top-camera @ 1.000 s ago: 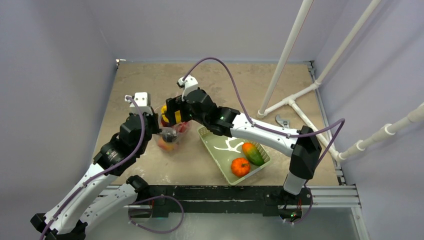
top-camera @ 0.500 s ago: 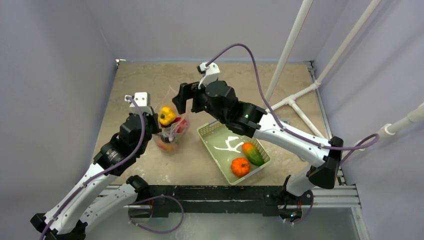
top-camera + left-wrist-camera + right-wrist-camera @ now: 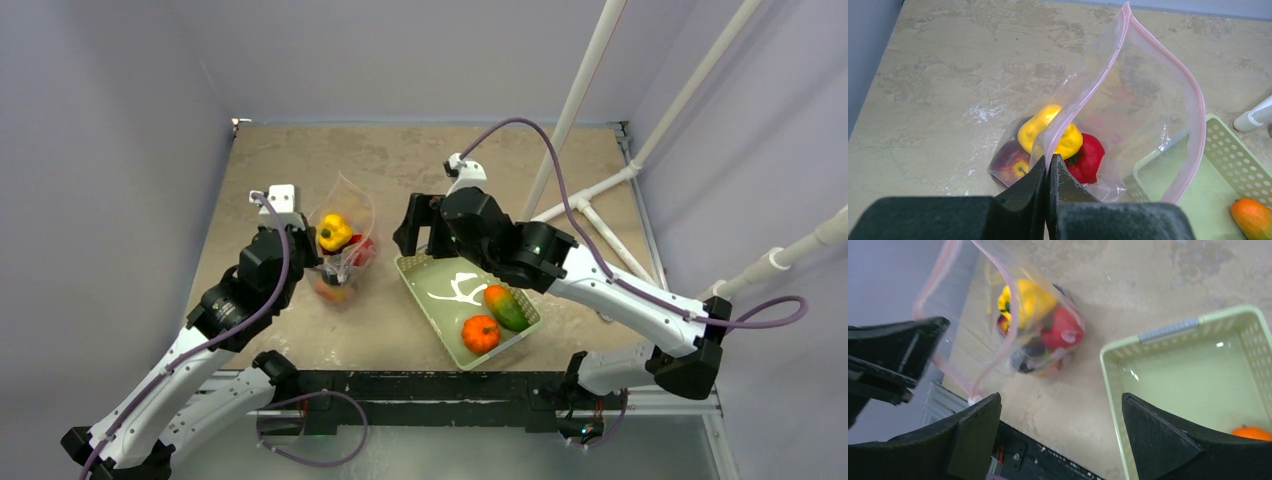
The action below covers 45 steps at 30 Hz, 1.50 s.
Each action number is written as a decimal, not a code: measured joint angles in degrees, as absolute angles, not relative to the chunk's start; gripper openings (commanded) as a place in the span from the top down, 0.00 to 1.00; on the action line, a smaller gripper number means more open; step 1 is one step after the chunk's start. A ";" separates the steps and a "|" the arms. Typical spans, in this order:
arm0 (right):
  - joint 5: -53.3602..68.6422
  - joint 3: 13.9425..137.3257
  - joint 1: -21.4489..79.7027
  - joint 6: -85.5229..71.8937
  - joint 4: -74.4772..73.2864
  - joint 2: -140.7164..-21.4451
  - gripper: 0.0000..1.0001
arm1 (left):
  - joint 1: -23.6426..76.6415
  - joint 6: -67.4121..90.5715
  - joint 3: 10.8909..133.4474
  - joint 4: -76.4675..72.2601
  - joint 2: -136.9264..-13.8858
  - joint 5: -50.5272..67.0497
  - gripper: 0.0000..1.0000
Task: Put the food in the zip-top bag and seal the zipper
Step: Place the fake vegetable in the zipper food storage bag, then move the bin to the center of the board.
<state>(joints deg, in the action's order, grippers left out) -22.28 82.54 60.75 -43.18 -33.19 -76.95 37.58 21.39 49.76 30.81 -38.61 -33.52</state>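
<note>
zip-top bag (image 3: 1148, 115): clear, colourless film
zipper (image 3: 1193, 100): thin pale pink line along the mouth
yellow pepper (image 3: 1050, 132): glossy yellow
red tomato (image 3: 1090, 157): bright red with a dark green stalk
peach (image 3: 1008, 162): deep red blushing to yellow
basket (image 3: 1233, 155): pale green, walls patterned with rows of small holes
pumpkin (image 3: 481, 333): orange
green piece (image 3: 512, 312): green, shading to orange at one end
worktop (image 3: 300, 160): beige, mottled like stone with paler blotches
left gripper (image 3: 1049, 162): black
right gripper (image 3: 1060, 400): black
cables (image 3: 520, 125): purple

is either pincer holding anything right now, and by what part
The left pincer grips the zip-top bag by the pink zipper strip at its mouth. The right pincer is open, holding nothing.
</note>
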 measured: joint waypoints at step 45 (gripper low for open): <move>-14.39 53.39 60.75 -61.89 -46.13 -77.89 0.02 | 37.58 21.30 49.76 29.80 -39.16 -31.44 1.00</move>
<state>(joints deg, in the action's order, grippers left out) -14.39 53.39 60.75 -61.89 -46.13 -77.89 37.58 21.30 49.76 29.80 -39.16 -31.44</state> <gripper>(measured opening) 0.987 0.004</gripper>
